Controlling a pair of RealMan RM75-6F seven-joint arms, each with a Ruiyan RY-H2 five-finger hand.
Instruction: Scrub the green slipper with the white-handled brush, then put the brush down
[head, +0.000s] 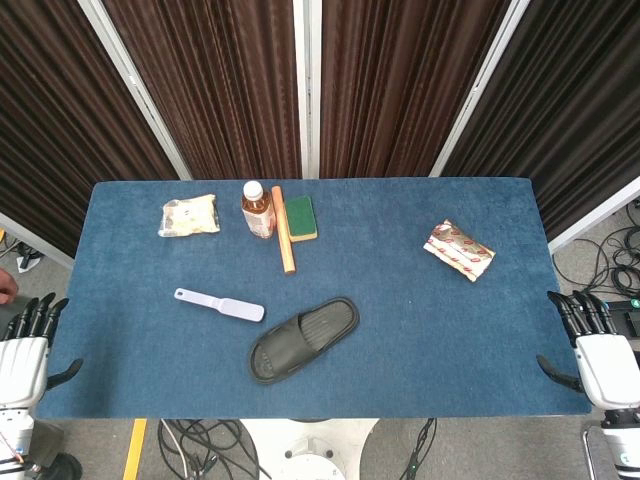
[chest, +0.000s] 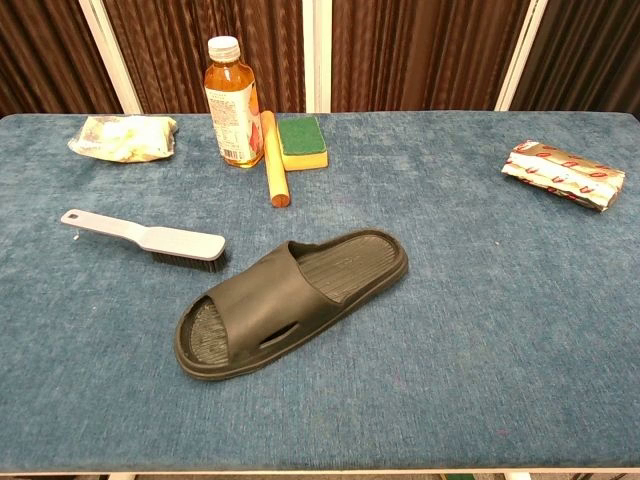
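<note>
A dark green slipper (head: 303, 338) (chest: 291, 298) lies sole down on the blue table, near the front middle, toe end toward the left. The white-handled brush (head: 220, 304) (chest: 147, 237) rests bristles down just left of it, handle pointing left. My left hand (head: 27, 345) hangs off the table's left front corner, fingers apart and holding nothing. My right hand (head: 593, 345) sits off the right front corner, fingers likewise spread and empty. Both hands are far from brush and slipper. The chest view shows neither hand.
At the back stand a bottle of amber drink (head: 257, 208) (chest: 231, 102), an orange stick (head: 284, 229) (chest: 274, 158) and a green-yellow sponge (head: 299, 217) (chest: 301, 142). A snack bag (head: 188, 215) (chest: 124, 137) lies back left, a red-silver packet (head: 458, 250) (chest: 563, 174) at right.
</note>
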